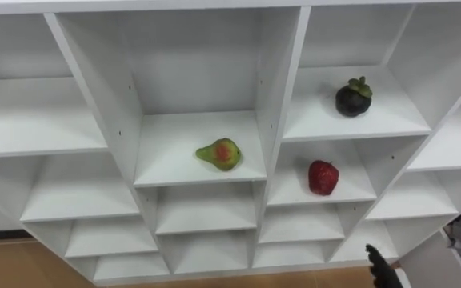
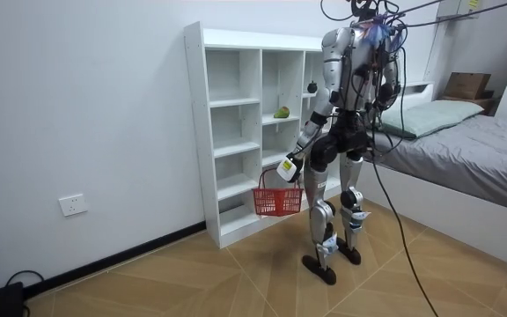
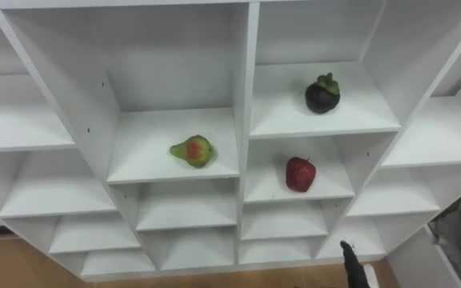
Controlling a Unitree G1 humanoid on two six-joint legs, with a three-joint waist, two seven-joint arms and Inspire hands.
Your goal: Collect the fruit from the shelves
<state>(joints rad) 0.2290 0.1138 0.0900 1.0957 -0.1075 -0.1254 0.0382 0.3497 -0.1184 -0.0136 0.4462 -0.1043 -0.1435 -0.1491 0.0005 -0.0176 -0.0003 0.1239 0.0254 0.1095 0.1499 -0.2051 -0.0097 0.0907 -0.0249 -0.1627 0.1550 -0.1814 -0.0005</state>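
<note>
Facing the white closet (image 2: pixel 195 132), the robot's left hand (image 2: pixel 289 167) has its fingers hooked on a red basket (image 2: pixel 277 201). The right hand (image 1: pixel 382 268) shows low and near, at the right, its state unreadable. The pear (image 1: pixel 220 154), mangosteen (image 1: pixel 352 98) and strawberry (image 1: pixel 322 177) sit uncollected on shelves.

The white closet (image 1: pixel 282 96) holds a pear (image 1: pixel 220 154), a mangosteen (image 1: pixel 353 98) and, below it, a strawberry (image 1: pixel 322 177)

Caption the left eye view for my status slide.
White cubby shelf with a green-red pear, a dark purple mangosteen and a red strawberry in separate compartments.
</note>
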